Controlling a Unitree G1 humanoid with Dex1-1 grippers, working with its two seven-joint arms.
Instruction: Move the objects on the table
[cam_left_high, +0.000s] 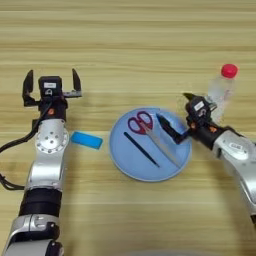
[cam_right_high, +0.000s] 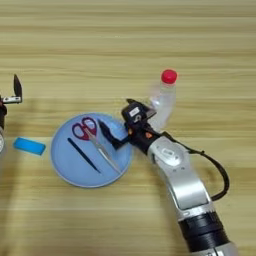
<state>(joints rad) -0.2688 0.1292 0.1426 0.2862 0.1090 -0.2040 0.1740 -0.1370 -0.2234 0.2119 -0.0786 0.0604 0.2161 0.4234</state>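
Red-handled scissors (cam_left_high: 141, 123) lie on a round blue plate (cam_left_high: 119, 152) at the middle of the table (cam_left_high: 128, 45), silver blades pointing toward the near right. My right gripper (cam_left_high: 176, 113) is open at the plate's right edge, with its lower finger (cam_left_high: 169, 129) reaching over the plate just right of the blades. Upright right behind that gripper stands the clear bottle (cam_left_high: 220, 91) with a red cap. The flat blue strip (cam_left_high: 86, 140) lies left of the plate. My left gripper (cam_left_high: 51, 75) stands open beyond the strip, holding nothing.
A thin black stick (cam_left_high: 141, 149) lies on the plate beside the scissors. A black cable (cam_right_high: 216, 172) loops off my right forearm over the table.
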